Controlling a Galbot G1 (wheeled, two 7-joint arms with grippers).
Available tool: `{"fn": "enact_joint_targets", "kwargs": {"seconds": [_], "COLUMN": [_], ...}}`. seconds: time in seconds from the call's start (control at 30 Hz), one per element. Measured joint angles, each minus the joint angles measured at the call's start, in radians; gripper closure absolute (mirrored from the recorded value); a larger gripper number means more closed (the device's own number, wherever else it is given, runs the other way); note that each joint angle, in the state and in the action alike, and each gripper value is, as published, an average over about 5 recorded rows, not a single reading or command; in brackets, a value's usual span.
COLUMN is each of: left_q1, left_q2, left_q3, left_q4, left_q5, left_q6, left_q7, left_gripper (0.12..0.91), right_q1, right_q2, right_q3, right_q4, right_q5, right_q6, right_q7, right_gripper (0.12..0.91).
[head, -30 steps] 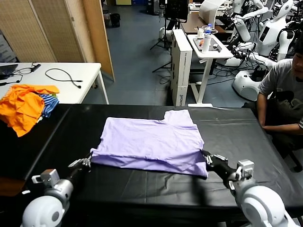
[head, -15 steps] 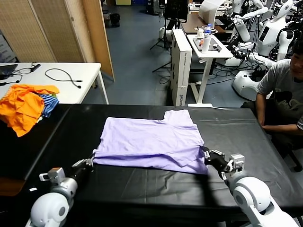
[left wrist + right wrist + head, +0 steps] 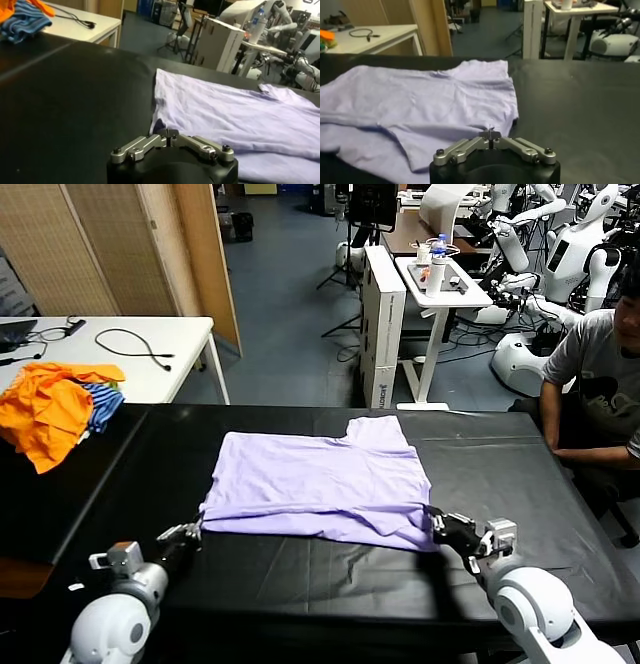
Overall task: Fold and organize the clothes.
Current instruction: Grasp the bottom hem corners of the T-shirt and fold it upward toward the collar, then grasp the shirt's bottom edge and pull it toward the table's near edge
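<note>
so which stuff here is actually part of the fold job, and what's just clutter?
Job:
- lavender T-shirt
- left gripper, shut at its near left corner
- right gripper, shut at its near right corner

Clutter:
- orange garments
- striped cloth
- black cable

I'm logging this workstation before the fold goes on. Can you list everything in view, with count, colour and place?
T-shirt: one, light lavender, partly folded, middle of black table.
Orange garments: a pile, far left, with striped cloth, blue and white.
Side table: one, white, behind left, black cable on it.
Seated person: one, grey shirt, right edge.
Left gripper: shut, at shirt's near left corner.
Right gripper: shut, at near right corner.
</note>
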Motion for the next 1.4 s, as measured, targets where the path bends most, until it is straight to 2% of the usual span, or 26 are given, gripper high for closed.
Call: {"fn": "enact_joint_targets", "kwargs": {"seconds": [0.47,0.57,0.67,0.77,0.87,0.93,1.03,1.13,1.23,1.4], "left_q1": [-0.060,-0.076,-0.090,-0.094,-0.087,-0.077,-0.059,-0.035,-0.012,0.018], "left_q2": [0.022,0.026,0.028,0.026,0.023,0.022,0.019,0.013,0.006,-0.004], "left_q3": [0.023,0.028,0.034,0.038,0.037,0.032,0.019,0.005,-0.005,-0.011], "left_q4": [0.037,0.054,0.069,0.074,0.066,0.055,0.031,0.009,-0.003,-0.006], "left_q5": [-0.004,-0.004,-0.004,0.000,0.006,0.007,0.009,0.014,0.025,0.040], "left_q6": [-0.010,-0.013,-0.012,-0.008,-0.004,-0.001,0.005,0.010,0.010,0.009], "left_q7": [0.006,0.007,0.007,0.005,0.003,0.000,-0.005,-0.007,-0.006,-0.005], "left_gripper": [0.883,0.883,0.883,0.872,0.764,0.634,0.445,0.265,0.152,0.124], "right_q1": [-0.003,-0.006,-0.012,-0.025,-0.050,-0.076,-0.125,-0.178,-0.215,-0.232], "right_q2": [0.009,0.010,0.010,0.003,-0.008,-0.015,-0.023,-0.026,-0.025,-0.017], "right_q3": [-0.004,-0.001,0.008,0.022,0.045,0.064,0.096,0.122,0.133,0.124], "right_q4": [-0.006,-0.003,0.004,0.019,0.046,0.070,0.108,0.134,0.143,0.152], "right_q5": [-0.008,-0.007,0.003,0.017,0.028,0.032,0.031,0.023,0.012,0.002], "right_q6": [0.000,-0.003,-0.017,-0.034,-0.048,-0.053,-0.053,-0.048,-0.043,-0.041], "right_q7": [0.000,0.001,0.004,0.005,0.004,0.003,-0.005,-0.019,-0.027,-0.027], "right_gripper": [0.886,0.851,0.714,0.525,0.336,0.224,0.136,0.121,0.119,0.148]}}
